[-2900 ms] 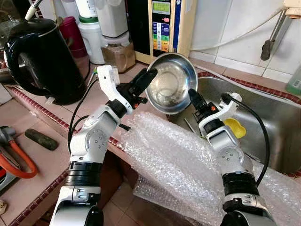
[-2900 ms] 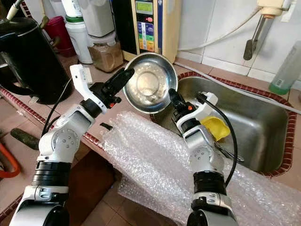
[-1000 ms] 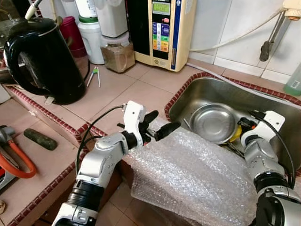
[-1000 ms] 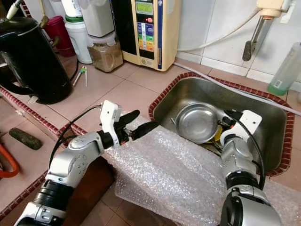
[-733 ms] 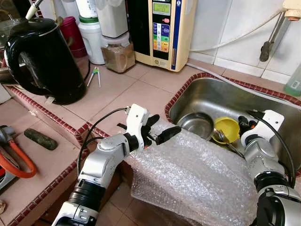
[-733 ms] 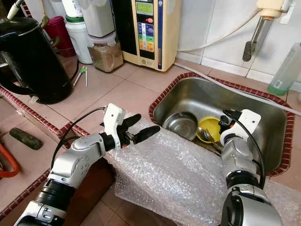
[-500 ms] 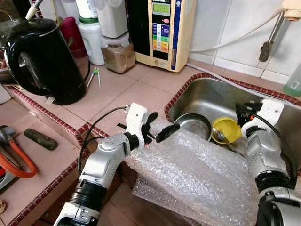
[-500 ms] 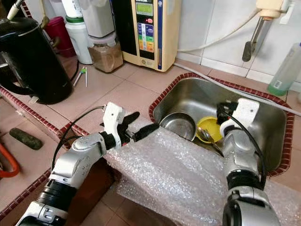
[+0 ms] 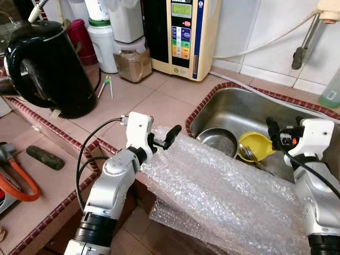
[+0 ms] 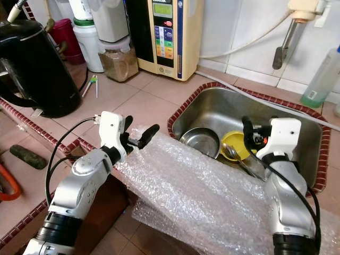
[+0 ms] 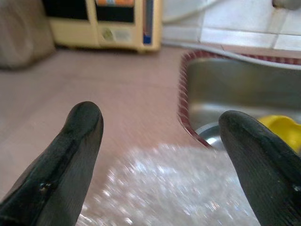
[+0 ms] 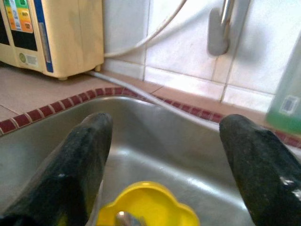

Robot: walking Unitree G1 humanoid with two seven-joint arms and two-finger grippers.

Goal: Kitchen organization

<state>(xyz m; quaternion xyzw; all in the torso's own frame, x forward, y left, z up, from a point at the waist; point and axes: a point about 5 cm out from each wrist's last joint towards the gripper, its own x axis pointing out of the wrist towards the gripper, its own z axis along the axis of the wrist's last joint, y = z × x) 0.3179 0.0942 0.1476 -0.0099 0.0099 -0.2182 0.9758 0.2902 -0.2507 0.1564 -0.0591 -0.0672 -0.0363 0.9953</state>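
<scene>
A steel bowl [image 9: 218, 142] lies in the left part of the steel sink [image 9: 249, 109], beside a yellow bowl [image 9: 256, 146] with a spoon [image 9: 247, 154] leaning on it. My left gripper [image 10: 141, 127] is open and empty at the counter edge, just above the near end of a bubble wrap sheet [image 9: 212, 186]. In the left wrist view its fingers [image 11: 75, 146] frame the sink corner and the bowl's rim [image 11: 209, 133]. My right gripper [image 12: 164, 136] is open above the sink, over the yellow bowl [image 12: 150, 207], holding nothing.
A black kettle [image 9: 45, 66] stands at the back left of the tiled counter. Behind it are jars [image 9: 133, 61] and a cream water purifier [image 9: 183, 32]. Small joined chopsticks lie on the tiles. A green bottle [image 10: 323, 74] stands behind the sink.
The steel bowl, held up between both grippers 2.9 s ago, now lies in the sink. Both grippers have let go; the left drew back to the counter edge and the right moved to the right over the sink.
</scene>
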